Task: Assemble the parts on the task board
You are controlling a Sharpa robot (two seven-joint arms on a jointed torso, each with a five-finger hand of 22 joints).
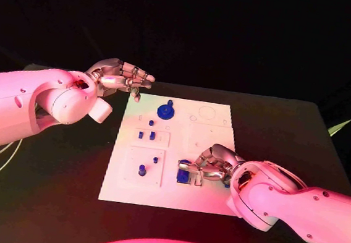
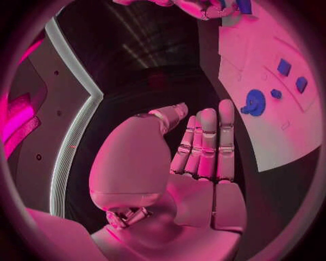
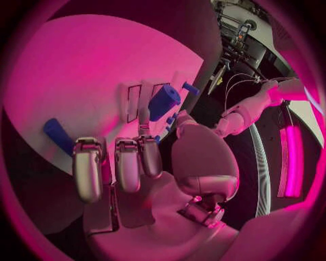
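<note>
Right hand (image 1: pixel 207 166) sits nearest, low over the near right part of the task board (image 1: pixel 119 194), fingers (image 3: pixel 127 163) curled around a blue part (image 1: pixel 184 175) and pinching it. Just left of it, a square plate on the board holds two blue pegs, one larger and one small, and the next plate back has two little blue pegs (image 1: pixel 146 135). Farther up is a round blue gear (image 1: pixel 166 111). Left hand (image 1: pixel 121 78) hovers past the board's far left corner over the bench (image 1: pixel 291 133), fingers straight and pressed together, holding nothing.
</note>
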